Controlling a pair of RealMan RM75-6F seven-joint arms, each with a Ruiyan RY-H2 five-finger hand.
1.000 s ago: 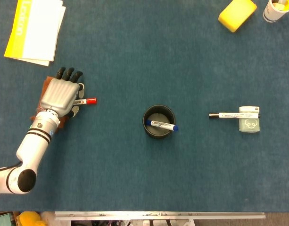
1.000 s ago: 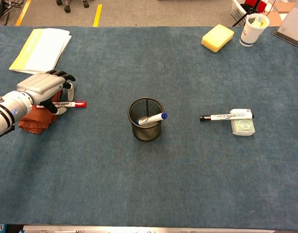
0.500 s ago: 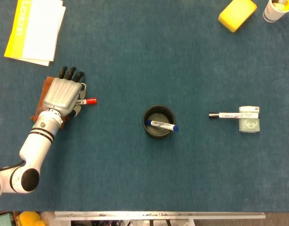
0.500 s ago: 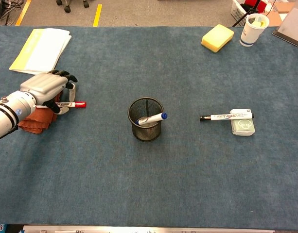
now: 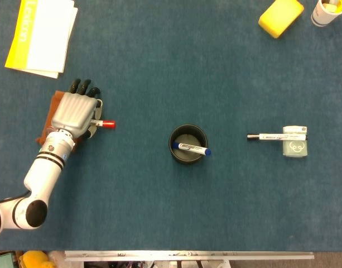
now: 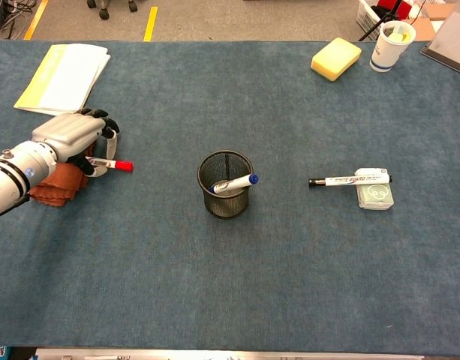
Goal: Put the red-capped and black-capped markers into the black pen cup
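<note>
Closing on the red-capped marker (image 6: 109, 163), the left hand (image 5: 75, 111) sits at the left side of the desk (image 5: 159, 67), above a brown cloth (image 6: 53, 185). Its fingers (image 6: 102, 118) are curled around the white barrel, and only the red cap end sticks out toward the black pen cup (image 6: 225, 184). It looks like a real hold, though I cannot tell whether the marker has left the desk surface.

To do this step well, I think the hand should make the hold firm before rising, then lift the marker high enough to pass over the cup rim, and tip it so that one end goes down into the opening. A blue-capped marker (image 6: 236, 182) already leans across the cup's mouth, so the free space inside is smaller on that side.

The black-capped marker (image 6: 348, 180) lies well to the right of the cup, with its far end on a small pale eraser (image 6: 376, 196). The right hand is not visible in either view.

Far from the path are a yellow booklet (image 5: 39, 33), a yellow sponge (image 6: 335, 58) and a paper cup (image 6: 391, 43).
</note>
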